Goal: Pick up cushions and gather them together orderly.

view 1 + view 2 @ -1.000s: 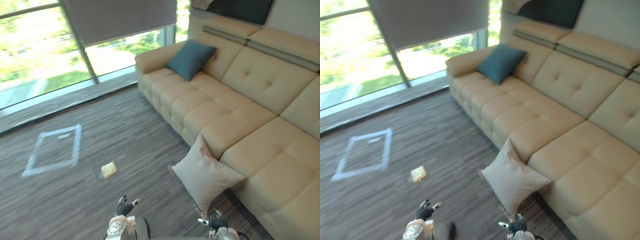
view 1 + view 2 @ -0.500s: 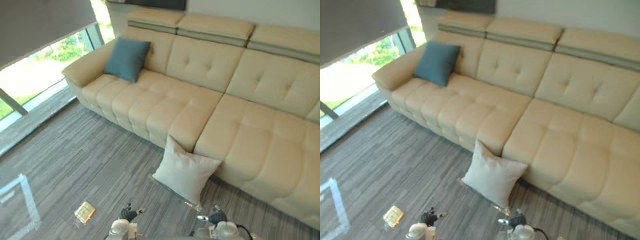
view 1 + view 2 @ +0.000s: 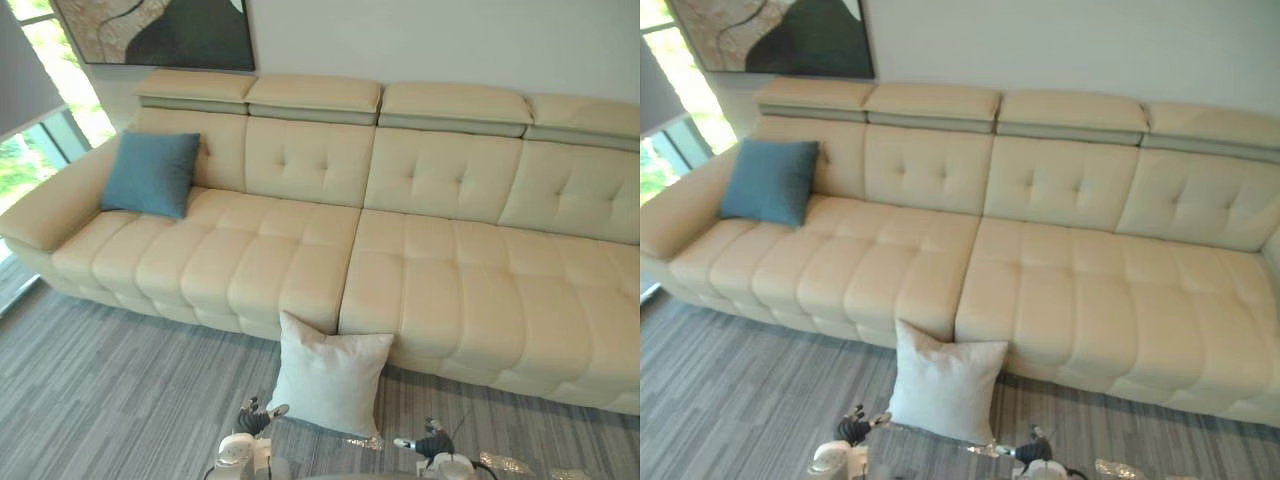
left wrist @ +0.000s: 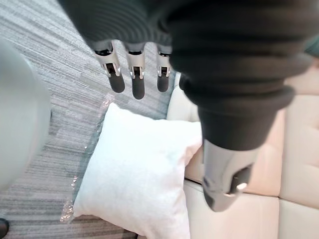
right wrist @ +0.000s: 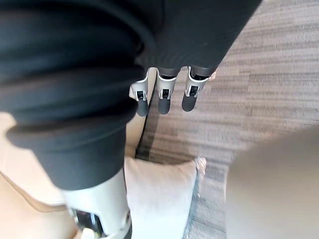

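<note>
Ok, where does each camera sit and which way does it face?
Left eye view: on the head, looking down at the sofa, the blue cushion at its left end, the white cushion on the floor against its front; left hand and right hand at the bottom edge.
Right eye view: beside it, same scene and hands.
Left wrist view: along the left hand's straight fingers, onto the white cushion.
Right wrist view: along the right hand's straight fingers, onto that cushion.
All four share the white cushion.
</note>
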